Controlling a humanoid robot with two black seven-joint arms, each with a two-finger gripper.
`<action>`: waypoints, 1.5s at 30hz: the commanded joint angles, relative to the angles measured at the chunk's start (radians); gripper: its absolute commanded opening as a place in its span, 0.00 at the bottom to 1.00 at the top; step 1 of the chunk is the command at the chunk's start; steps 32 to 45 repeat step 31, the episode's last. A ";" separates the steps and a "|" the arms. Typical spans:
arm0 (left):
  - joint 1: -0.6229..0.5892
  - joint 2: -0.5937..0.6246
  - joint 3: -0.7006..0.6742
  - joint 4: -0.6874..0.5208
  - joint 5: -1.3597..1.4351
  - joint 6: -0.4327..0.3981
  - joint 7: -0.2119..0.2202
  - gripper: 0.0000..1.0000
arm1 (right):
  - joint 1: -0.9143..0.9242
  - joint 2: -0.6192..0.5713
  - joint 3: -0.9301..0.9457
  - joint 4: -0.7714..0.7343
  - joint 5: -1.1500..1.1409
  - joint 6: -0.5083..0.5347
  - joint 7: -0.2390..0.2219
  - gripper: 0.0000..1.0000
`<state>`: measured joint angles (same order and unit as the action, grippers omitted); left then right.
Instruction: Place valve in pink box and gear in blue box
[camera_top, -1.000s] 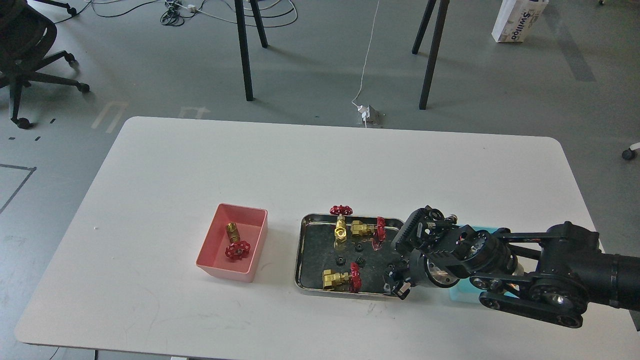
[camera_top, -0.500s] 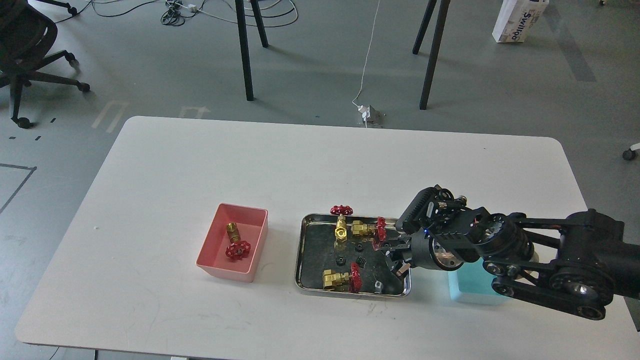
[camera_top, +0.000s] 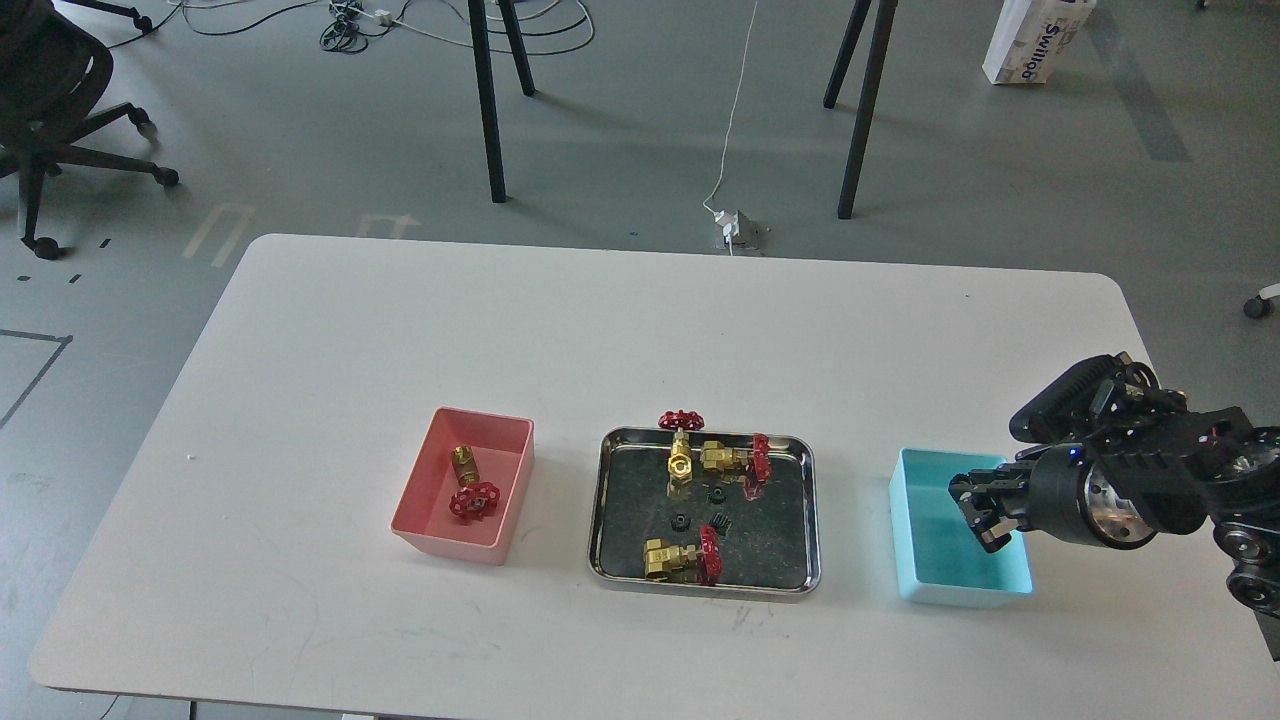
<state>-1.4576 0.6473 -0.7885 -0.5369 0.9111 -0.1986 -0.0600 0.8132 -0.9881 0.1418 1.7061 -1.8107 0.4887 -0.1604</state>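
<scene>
Item: right tool, black, two-fingered. Half a second ago it hung over the right end of the shiny rectangular steel tray; a second ago it was lower, at the tray's near right corner. It now hangs over the right part of the light turquoise-blue rectangular plastic box, so the arm has swung right, away from the tray. Judgement: this reads as a gear carried across for release, the drop either pending or just made.

Tool state: fingers small, dark and seen nearly end-on. Whether they are spread, pressed together or pinching a gear cannot be told. No gear is discernible on the visible floor of the blue box, part of which the tool covers.

Item: left tool. Not in view.

Item: salmon-pink rectangular plastic box, left of the tray on the white surface. Holds one small brass valve with a red spoked handwheel, lying on its side. That half of the task looks begun.

Item: steel tray contents. Three further brass valves; the one at the far rim lies with its handwheel over the edge. Three tiny black toothed gears, the middle one among them. Judgement: most sorting remains.
</scene>
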 joint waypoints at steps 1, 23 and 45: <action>-0.001 0.002 0.000 0.000 0.000 -0.001 0.000 0.97 | -0.017 0.032 0.001 -0.035 0.001 0.000 -0.002 0.30; 0.017 -0.167 0.090 -0.003 0.005 0.071 -0.008 0.97 | 0.081 0.224 0.739 -0.529 0.892 -0.376 -0.087 0.95; 0.060 -0.294 0.144 -0.018 0.009 0.131 -0.011 0.97 | 0.362 0.549 0.720 -1.177 0.901 -0.699 -0.082 0.99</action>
